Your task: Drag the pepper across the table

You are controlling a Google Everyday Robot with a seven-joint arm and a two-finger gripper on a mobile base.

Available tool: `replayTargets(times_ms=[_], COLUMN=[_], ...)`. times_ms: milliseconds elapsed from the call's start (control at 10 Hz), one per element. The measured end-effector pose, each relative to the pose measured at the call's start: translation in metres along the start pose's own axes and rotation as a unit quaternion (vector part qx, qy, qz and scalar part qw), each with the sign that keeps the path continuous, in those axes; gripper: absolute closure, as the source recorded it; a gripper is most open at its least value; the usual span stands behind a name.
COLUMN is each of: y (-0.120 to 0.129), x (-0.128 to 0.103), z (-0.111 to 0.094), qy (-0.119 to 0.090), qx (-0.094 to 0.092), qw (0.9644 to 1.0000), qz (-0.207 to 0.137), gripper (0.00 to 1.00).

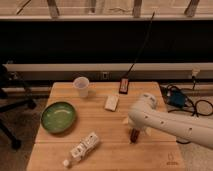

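At the near right corner of the light wooden worktop a small logo is printed. Toward the near left corner a white bottle lies on its side, its cap end pointing at the near edge.

A little right of the middle, nearer the near edge than the far one, stands the pepper, a small dark red-brown piece showing just below the end of the white arm. The arm comes in over the right edge and bends down there. The end effector is above the pepper, mostly hidden by the arm's own casing; its fingers are spread, and whether they touch the pepper cannot be told.

Near the left edge, about midway back, rests a green bowl. A small white packet lies near the centre, well apart from the bowl. Farther back and to the left a white cup stands upright close to the far edge. A black-and-red device lies at the far edge, with a dark cable rising from it.

Beyond the left edge stands a black office chair; beyond the right edge a blue object and cords lie on the floor.
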Motion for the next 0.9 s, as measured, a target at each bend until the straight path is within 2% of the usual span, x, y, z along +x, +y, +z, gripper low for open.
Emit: replayTargets(times_ms=[900], y=[-0.0043], x=[-0.0022], z=[0.01], qy=[0.002], qx=[0.0], qw=[0.9993], qz=[-0.038], gripper=[0.2])
